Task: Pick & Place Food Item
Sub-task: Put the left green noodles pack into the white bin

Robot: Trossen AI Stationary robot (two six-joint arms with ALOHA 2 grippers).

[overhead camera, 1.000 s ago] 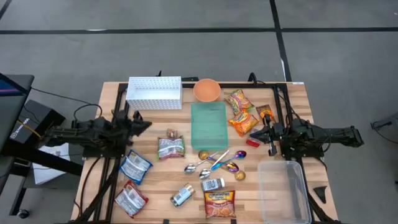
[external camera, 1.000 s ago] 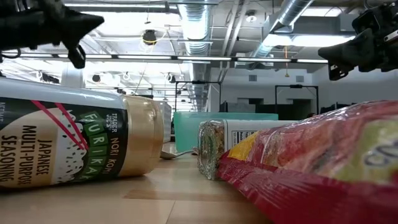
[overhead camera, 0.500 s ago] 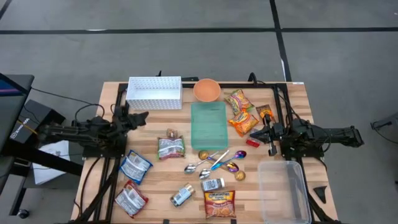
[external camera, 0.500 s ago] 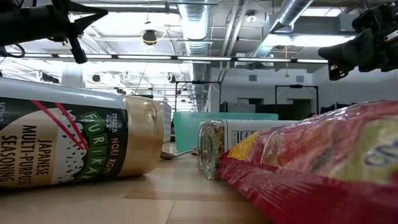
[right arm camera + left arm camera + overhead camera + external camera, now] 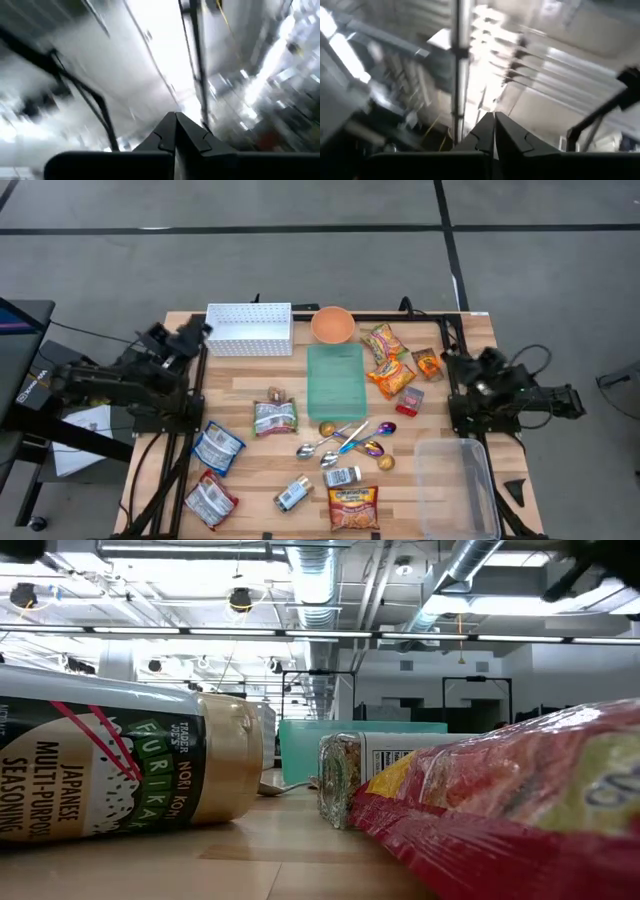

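At the near edge of the bench (image 5: 250, 505) a red snack bag (image 5: 353, 507) lies flat beside two small seasoning jars (image 5: 293, 495). The clear plastic tub (image 5: 456, 488) at the near right holds nothing. Farther, the green box (image 5: 336, 379) is open, with snack packets (image 5: 388, 362) on its right. At the far edge, the white perforated basket (image 5: 248, 328) and the orange bowl (image 5: 332, 324) look empty. The left claw (image 5: 494, 131) and the right claw (image 5: 175, 125) are both pressed together, holding nothing, raised at the bench sides.

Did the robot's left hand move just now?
Yes. In the high view the left hand swung away from the table's middle, up toward the left end of the white basket. It's shut and empty.
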